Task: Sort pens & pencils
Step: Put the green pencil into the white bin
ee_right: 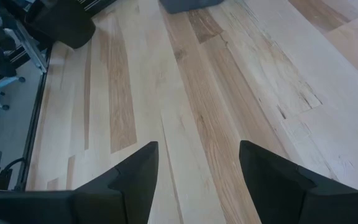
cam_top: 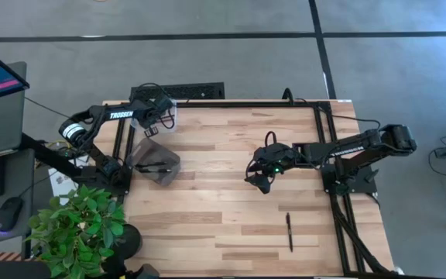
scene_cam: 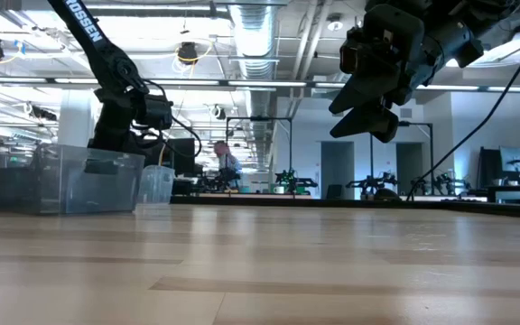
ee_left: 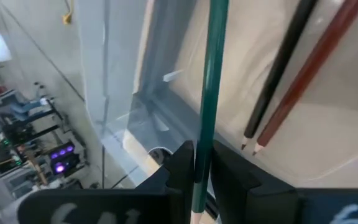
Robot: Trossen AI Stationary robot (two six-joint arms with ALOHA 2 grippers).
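At the far left of the table, the left gripper (ee_left: 199, 171) hangs over a clear cup (cam_top: 163, 111), its fingers pinching a green pencil (ee_left: 209, 93) that points down into it beside a black pencil (ee_left: 280, 68) and a brown pencil (ee_left: 309, 68). Best, I judge, to keep the pencil upright and inside the rim, then let go. A grey tray (cam_top: 155, 161) with dark pens sits nearer. One black pen (cam_top: 289, 231) lies loose near the right front edge. The right gripper (ee_right: 197, 180) hovers mid-table, fingers spread and empty.
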